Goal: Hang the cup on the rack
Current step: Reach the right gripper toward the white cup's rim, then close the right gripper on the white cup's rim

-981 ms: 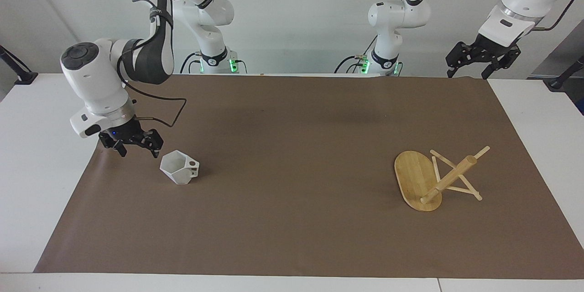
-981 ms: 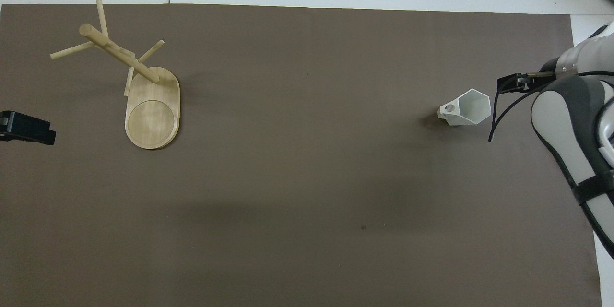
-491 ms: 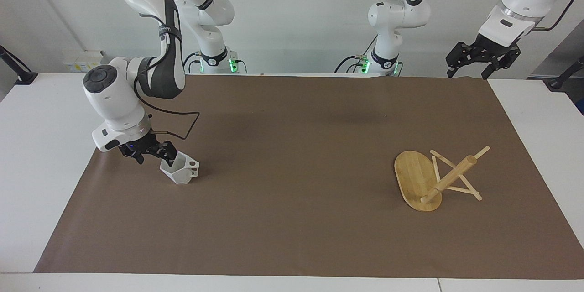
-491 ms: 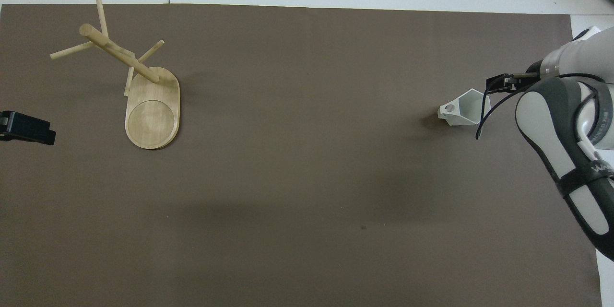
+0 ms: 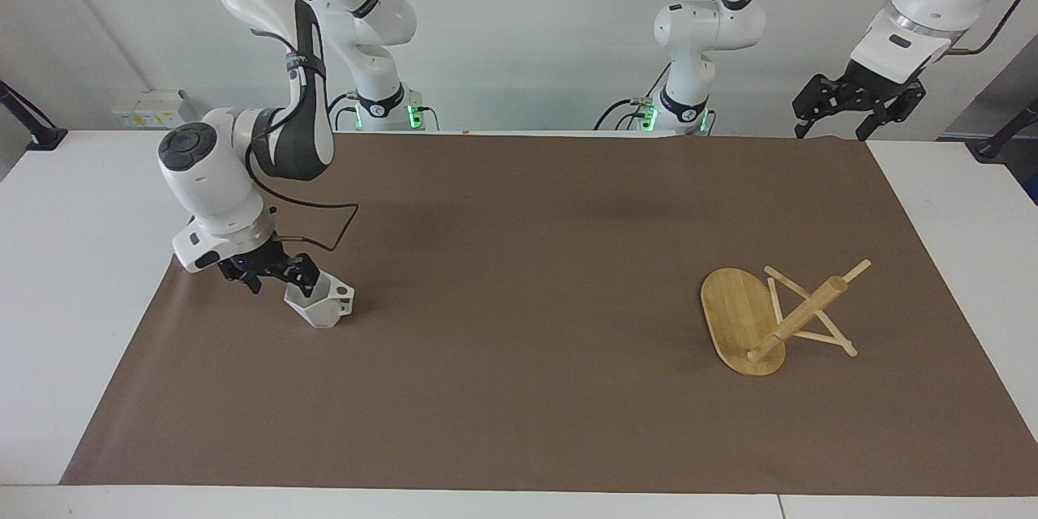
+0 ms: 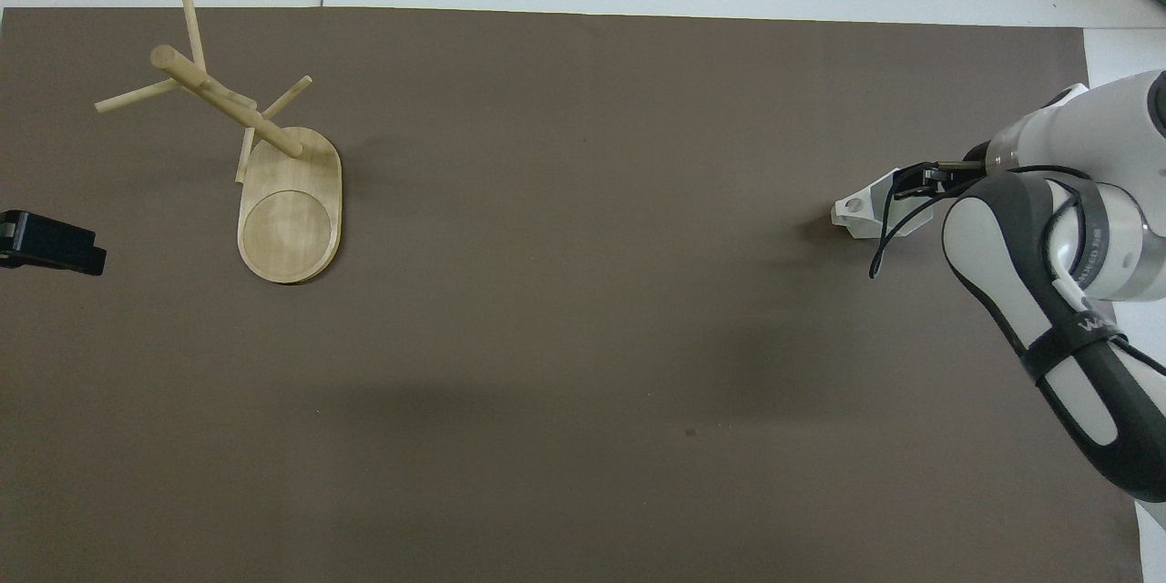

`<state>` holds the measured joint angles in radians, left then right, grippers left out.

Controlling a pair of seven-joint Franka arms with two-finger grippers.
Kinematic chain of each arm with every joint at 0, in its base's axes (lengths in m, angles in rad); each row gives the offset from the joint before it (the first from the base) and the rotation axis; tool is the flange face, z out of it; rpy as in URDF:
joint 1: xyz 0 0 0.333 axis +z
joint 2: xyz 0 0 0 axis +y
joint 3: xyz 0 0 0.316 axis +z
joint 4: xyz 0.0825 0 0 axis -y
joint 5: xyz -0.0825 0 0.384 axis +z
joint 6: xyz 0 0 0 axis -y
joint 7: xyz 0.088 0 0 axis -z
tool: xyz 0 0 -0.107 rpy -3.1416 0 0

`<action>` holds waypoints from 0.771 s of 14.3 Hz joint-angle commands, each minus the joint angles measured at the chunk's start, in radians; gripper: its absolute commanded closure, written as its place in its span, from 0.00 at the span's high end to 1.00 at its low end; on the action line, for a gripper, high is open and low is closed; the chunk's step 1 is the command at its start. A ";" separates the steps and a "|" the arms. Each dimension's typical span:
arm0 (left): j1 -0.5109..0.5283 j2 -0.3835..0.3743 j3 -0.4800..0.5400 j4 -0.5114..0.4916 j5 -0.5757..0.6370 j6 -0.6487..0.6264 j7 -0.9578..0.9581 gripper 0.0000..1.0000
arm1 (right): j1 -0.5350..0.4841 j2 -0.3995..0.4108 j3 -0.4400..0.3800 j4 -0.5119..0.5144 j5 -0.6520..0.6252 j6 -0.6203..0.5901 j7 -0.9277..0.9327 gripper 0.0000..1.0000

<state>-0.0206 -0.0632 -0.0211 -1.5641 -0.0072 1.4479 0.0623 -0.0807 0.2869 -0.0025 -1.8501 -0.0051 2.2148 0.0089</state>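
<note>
The right gripper [image 5: 278,279] sits at the cup [image 5: 322,302] rim, fingers spread astride its wall; left gripper [image 5: 856,101] waits, open and empty.

The facing view looks from high across the table toward the 2 arm bases at the top of the frame, taking in the whole brown mat [image 5: 519,389]. The overhead view looks steeply down from above the robots' end, closer in. Both share the mat, the rack [image 5: 762,316] [image 6: 264,173] and the cup [image 5: 324,304] [image 6: 865,211], turned half a turn between them.
</note>
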 commanded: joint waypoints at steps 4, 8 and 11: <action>-0.002 -0.021 0.003 -0.025 0.018 0.002 -0.005 1.00 | -0.005 0.012 0.004 -0.023 0.019 0.060 0.034 1.00; -0.002 -0.021 0.003 -0.025 0.018 0.000 -0.005 1.00 | -0.004 0.012 0.004 -0.026 0.019 0.059 0.057 1.00; -0.002 -0.021 0.003 -0.025 0.018 0.002 -0.005 1.00 | -0.004 0.011 0.004 -0.026 0.019 0.062 0.057 0.91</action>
<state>-0.0206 -0.0632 -0.0210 -1.5642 -0.0072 1.4479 0.0622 -0.0807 0.3018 -0.0027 -1.8617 -0.0046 2.2512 0.0507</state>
